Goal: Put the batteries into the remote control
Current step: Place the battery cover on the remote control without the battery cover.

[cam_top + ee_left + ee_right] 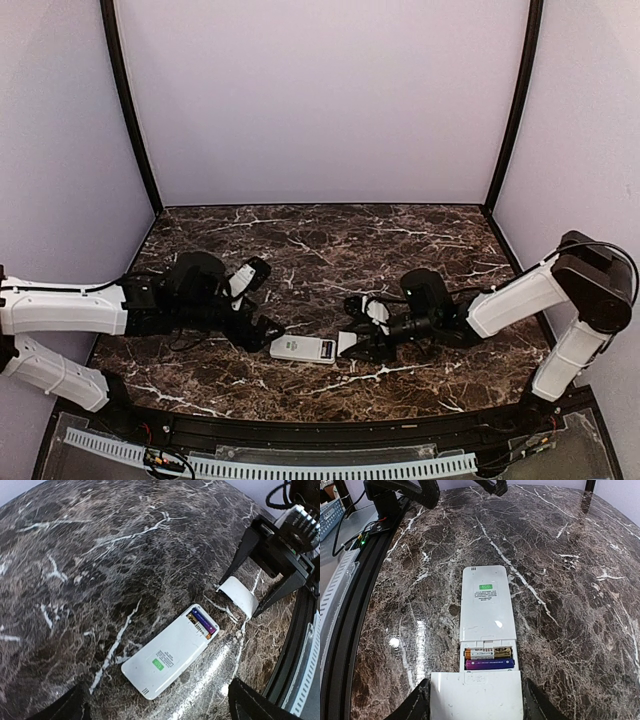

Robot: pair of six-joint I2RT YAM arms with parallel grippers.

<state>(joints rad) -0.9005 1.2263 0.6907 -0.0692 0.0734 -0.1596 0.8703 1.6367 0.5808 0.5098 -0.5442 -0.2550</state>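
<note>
The white remote control (302,348) lies face down on the marble table, its battery bay open at the right end. In the right wrist view the remote (486,607) holds two batteries: a gold-and-white one (488,653) and a purple one (490,664) side by side. My right gripper (476,707) is shut on the white battery cover (476,695), held at the bay's edge. In the left wrist view the remote (171,657) and batteries (202,622) lie below my open, empty left gripper (160,710). From above, the left gripper (262,303) sits just left of the remote.
A black rail (300,425) and a white perforated strip (270,467) run along the table's near edge. Pale walls enclose the back and both sides. Cables (365,300) trail from the right wrist.
</note>
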